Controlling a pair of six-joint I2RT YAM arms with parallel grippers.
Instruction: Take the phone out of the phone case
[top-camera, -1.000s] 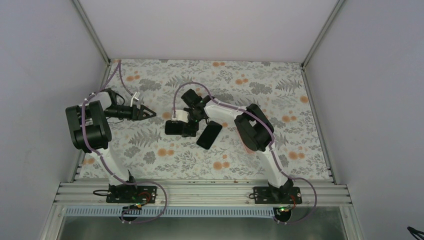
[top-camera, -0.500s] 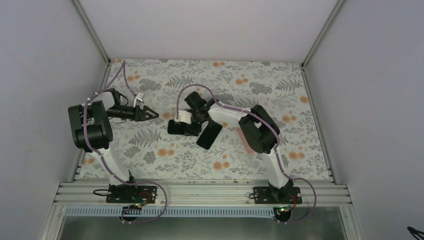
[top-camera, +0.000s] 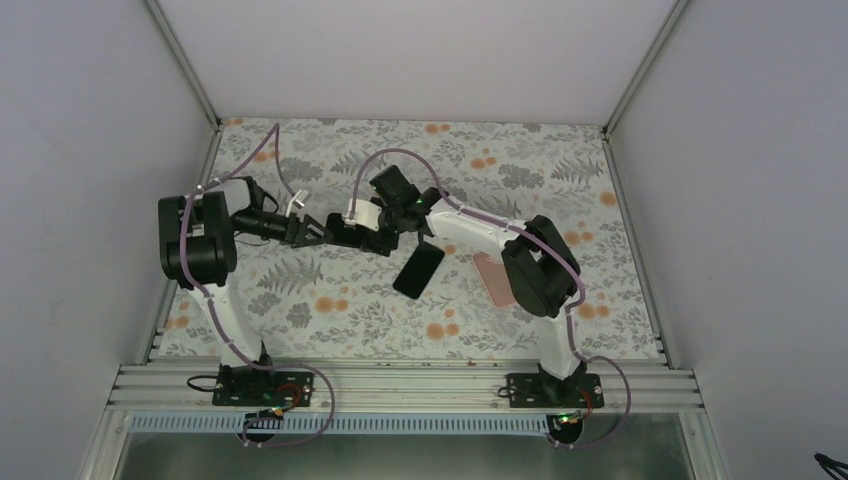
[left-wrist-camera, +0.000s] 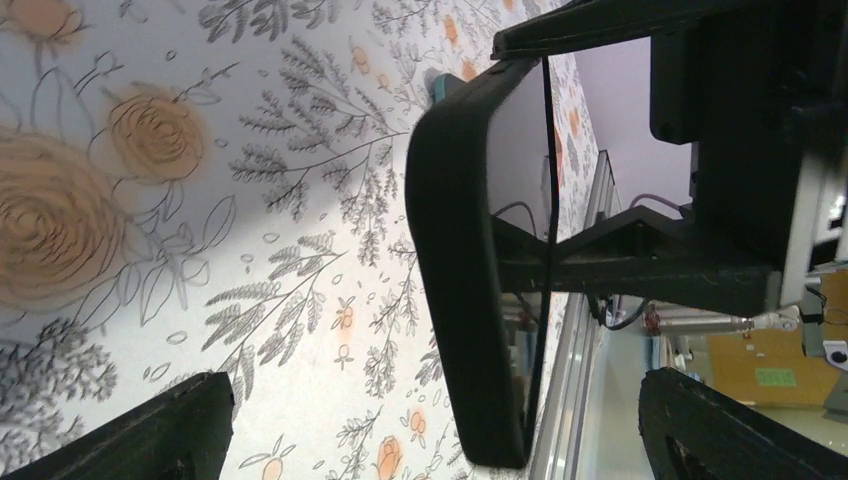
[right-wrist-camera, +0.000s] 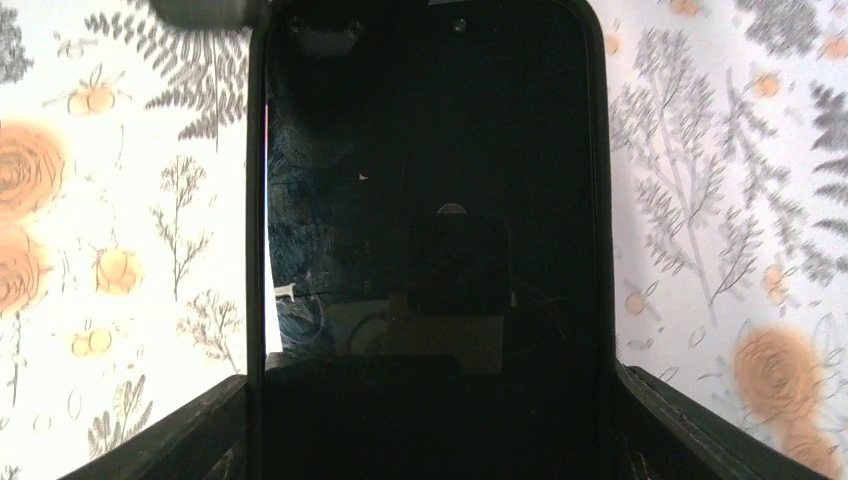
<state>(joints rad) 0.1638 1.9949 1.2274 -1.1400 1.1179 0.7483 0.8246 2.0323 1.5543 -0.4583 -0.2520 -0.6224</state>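
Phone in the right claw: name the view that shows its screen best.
Right wrist: the phone fills the picture screen-on, with the black case rimming it. Left wrist shows it edge-on, mostly the case's side. Top external shows only a small dark block, no detail.

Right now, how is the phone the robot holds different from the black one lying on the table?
The held phone is up in the air, pinched by the right gripper. The black one on the table lies flat with nothing touching it. The held phone also has the open left gripper right at its end, while the black one on the table lies nearer the arm bases, apart from both grippers. Both are dark, flat rectangles.
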